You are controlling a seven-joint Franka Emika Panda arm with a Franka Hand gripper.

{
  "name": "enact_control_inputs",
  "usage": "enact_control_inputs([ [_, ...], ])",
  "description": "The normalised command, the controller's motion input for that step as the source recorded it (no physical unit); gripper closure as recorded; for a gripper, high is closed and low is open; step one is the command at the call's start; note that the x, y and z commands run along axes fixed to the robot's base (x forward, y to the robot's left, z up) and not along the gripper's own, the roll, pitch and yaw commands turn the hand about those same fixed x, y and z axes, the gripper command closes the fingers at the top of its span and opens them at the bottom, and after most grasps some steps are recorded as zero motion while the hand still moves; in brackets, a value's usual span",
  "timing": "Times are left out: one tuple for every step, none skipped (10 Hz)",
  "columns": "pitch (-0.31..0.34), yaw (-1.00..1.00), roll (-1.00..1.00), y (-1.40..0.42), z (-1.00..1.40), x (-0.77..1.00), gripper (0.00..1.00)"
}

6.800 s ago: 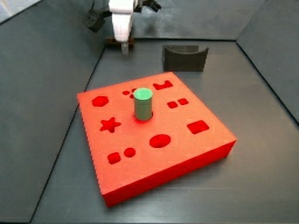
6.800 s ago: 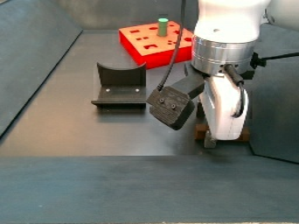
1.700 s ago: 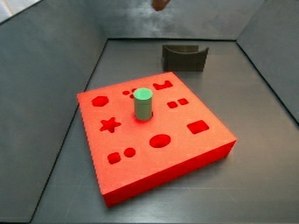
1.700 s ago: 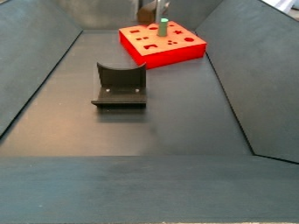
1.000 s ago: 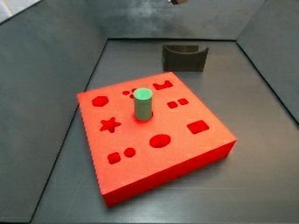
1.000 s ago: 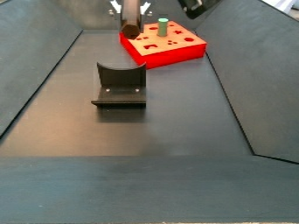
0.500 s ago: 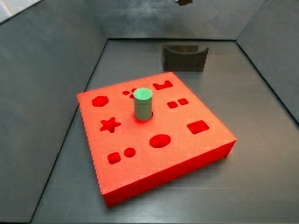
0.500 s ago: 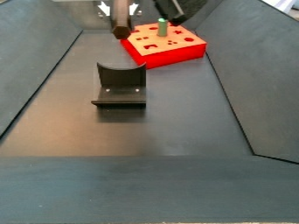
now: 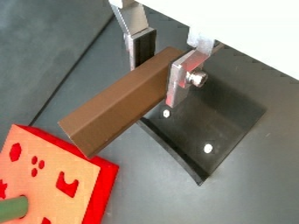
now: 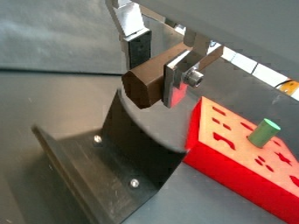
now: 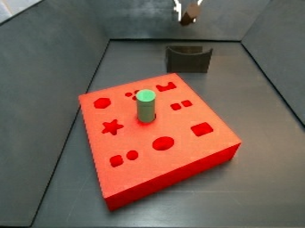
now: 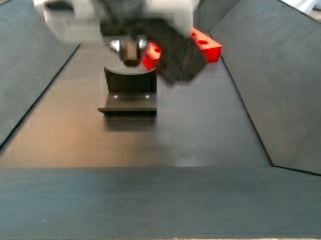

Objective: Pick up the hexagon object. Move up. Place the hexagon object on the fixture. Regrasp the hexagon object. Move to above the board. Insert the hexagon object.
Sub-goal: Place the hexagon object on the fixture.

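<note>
My gripper [image 9: 158, 70] is shut on the hexagon object [image 9: 111, 109], a long dark brown bar held crosswise between the silver fingers [image 9: 179, 80]. It hangs a little above the fixture [image 9: 208, 133], a dark grey block with a curved notch. Both wrist views show this; in a wrist view the bar's end [image 10: 142, 85] faces the camera above the fixture [image 10: 105, 166]. In a side view the gripper [image 11: 188, 11] is high above the fixture [image 11: 190, 58]. In a side view the blurred gripper [image 12: 130, 49] hovers over the fixture [image 12: 128, 94].
The red board [image 11: 155, 134] with shaped cutouts lies in front of the fixture, with a green peg [image 11: 145, 105] standing in it. The board [image 10: 239, 149] and the peg [image 10: 264, 131] also show in a wrist view. Grey walls close in the floor.
The gripper with the bar has risen and moved over the fixture. It now fills the top of a side view.
</note>
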Motion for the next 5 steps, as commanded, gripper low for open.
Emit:
enact_control_inputs([
  [0.069, -0.19, -1.0, 0.09, -1.0, 0.15, 1.0],
  [0.05, -0.18, -0.84, 0.1, -1.0, 0.16, 1.0],
  [0.042, -0.17, -0.73, 0.1, -1.0, 0.17, 1.0],
  [0.03, -0.15, -0.53, 0.11, -1.0, 0.18, 1.0],
  [0.029, -0.13, -0.37, 0.12, -1.0, 0.19, 1.0],
])
